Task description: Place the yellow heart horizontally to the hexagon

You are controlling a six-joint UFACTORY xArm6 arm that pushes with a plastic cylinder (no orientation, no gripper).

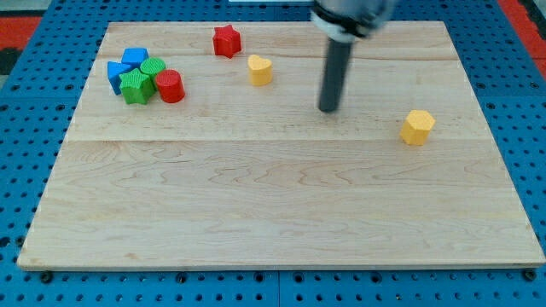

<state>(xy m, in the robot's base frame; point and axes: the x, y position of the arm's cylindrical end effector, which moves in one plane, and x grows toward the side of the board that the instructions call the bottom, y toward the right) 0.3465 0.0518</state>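
1. A wooden tabletop (281, 213) lies on a blue perforated base (26, 85), carrying eight small coloured blocks in the upper half of the view.
2. My tip (328, 110) touches down on bare wood in the upper middle, at the end of a dark upright rod; the arm carries no fingers, so there is nothing to stand apart or together.
3. The yellow heart (260, 70) sits to the view's left of my tip and slightly higher, clearly apart from it.
4. The yellow hexagon (418, 127) stands alone toward the view's right, lower than the heart and well apart from it, with my tip between the two.
5. A red star (227, 41) rests near the top edge, just up and to the left of the heart, not touching it.
6. A tight cluster fills the upper left: two blue blocks (126, 68) whose shapes cannot be made out, a green star (136, 87), a green round block (153, 69) and a red cylinder (171, 86), packed against one another.
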